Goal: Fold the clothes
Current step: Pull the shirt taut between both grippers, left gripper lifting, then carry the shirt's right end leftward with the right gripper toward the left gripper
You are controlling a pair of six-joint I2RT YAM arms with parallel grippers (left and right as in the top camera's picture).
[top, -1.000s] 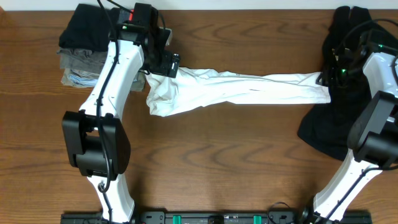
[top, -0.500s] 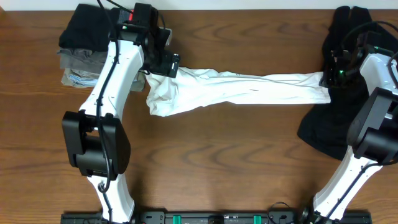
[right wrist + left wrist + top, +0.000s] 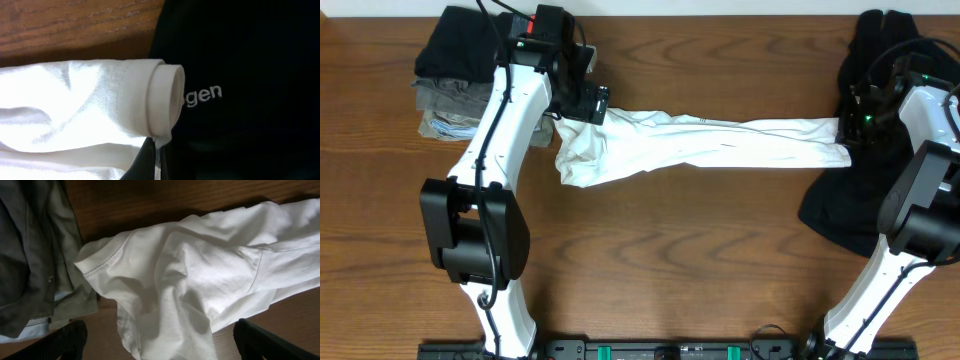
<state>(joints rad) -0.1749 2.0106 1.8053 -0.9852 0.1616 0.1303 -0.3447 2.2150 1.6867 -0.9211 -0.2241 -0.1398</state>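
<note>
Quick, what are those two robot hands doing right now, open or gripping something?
Left hand: open, empty, above the soft white T-shirt.
Right hand: closed, pinching the same T-shirt's edge.

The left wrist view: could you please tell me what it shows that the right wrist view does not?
Only the left wrist view: a folded grey and olive pile beside the shirt, with the left tool open over the cloth. Only the right wrist view: a black garment with grey lettering, and the right tool shut on the shirt's edge. Both: the white shirt lying on the wooden table.
</note>
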